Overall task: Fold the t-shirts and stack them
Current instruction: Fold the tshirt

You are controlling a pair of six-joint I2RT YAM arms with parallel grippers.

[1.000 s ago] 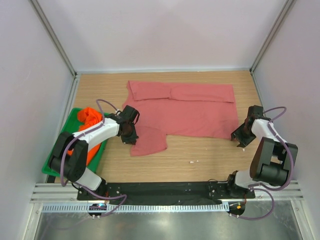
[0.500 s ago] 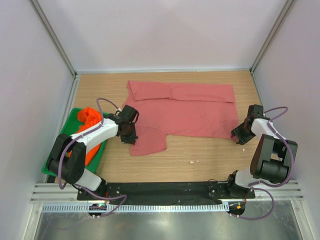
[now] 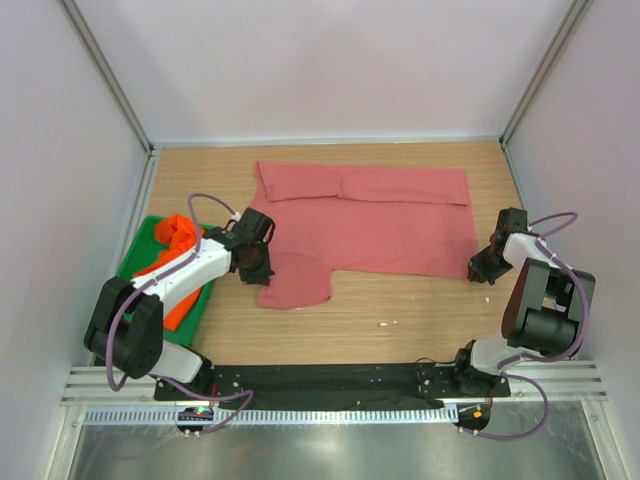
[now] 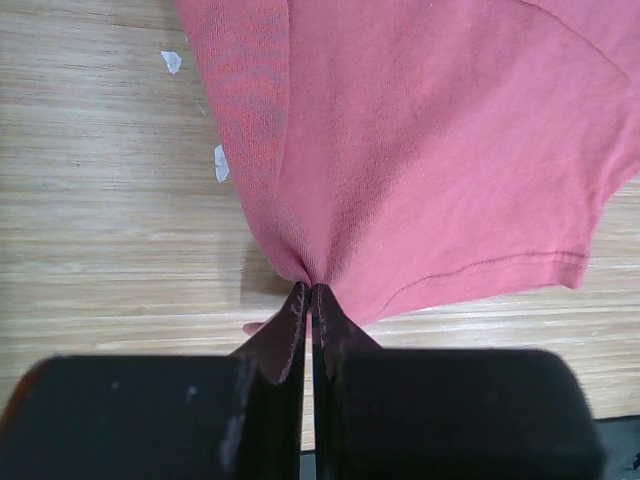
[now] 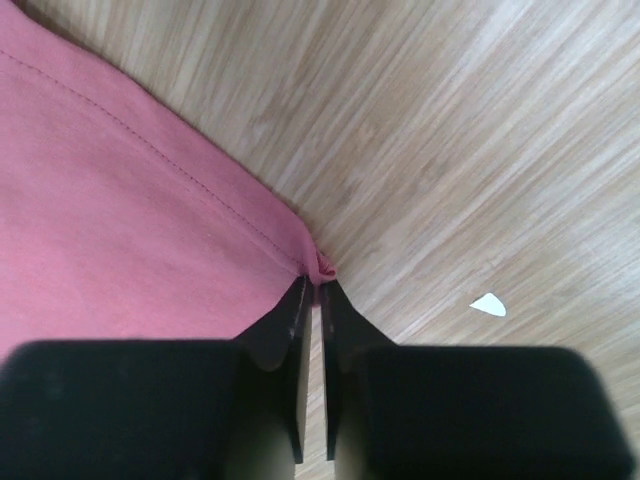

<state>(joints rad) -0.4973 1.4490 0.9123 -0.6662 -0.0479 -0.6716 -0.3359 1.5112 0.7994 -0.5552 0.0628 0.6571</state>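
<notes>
A dusty-pink t-shirt (image 3: 390, 225) lies spread across the wooden table, with one short sleeve (image 3: 298, 280) jutting toward the near edge. My left gripper (image 3: 260, 276) is shut on the cloth beside that sleeve; in the left wrist view the pink fabric (image 4: 420, 150) puckers into the left gripper's tips (image 4: 308, 290). My right gripper (image 3: 478, 272) sits at the shirt's near right corner, shut on it. In the right wrist view the hemmed corner (image 5: 318, 262) is pinched at the right gripper's tips (image 5: 312, 285). An orange t-shirt (image 3: 178, 238) lies crumpled in the tray.
A green plastic tray (image 3: 133, 262) stands at the left, under my left arm. Small white scraps (image 3: 385, 324) lie on the wood near the front. Enclosure walls close in both sides and the back; a metal rail (image 3: 330, 410) runs along the near edge.
My right gripper has slid in to the shirt's near right corner and closed on it. The left gripper, still shut on the cloth, has shifted slightly and the sleeve has rounded up.
</notes>
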